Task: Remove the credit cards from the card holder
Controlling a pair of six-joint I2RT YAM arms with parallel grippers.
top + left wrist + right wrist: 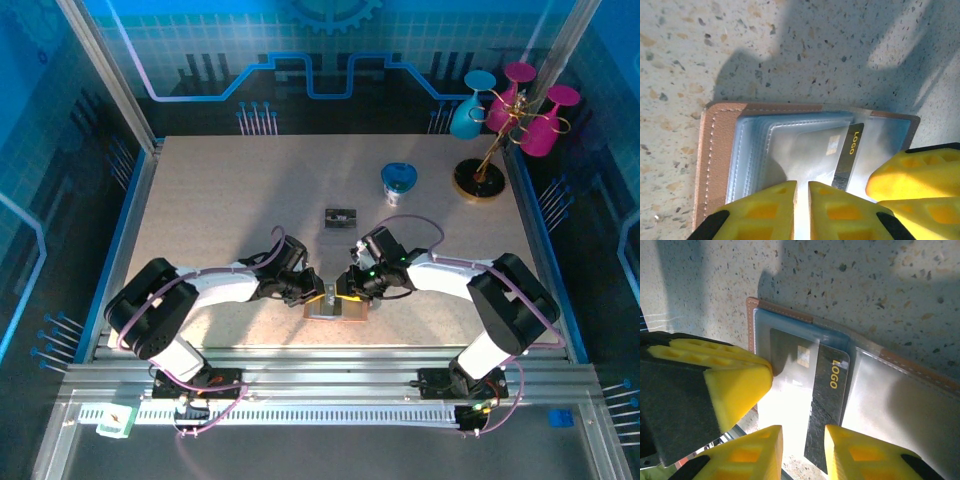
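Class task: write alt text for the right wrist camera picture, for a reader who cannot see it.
A dark credit card printed LOGO sticks halfway out of a clear sleeve in the open card holder, its free end between the yellow fingers of the right hand. The left hand sits over the holder's left edge, on a speckled table.

Tan card holder (715, 150) open flat; dark card (827, 405) partly out.
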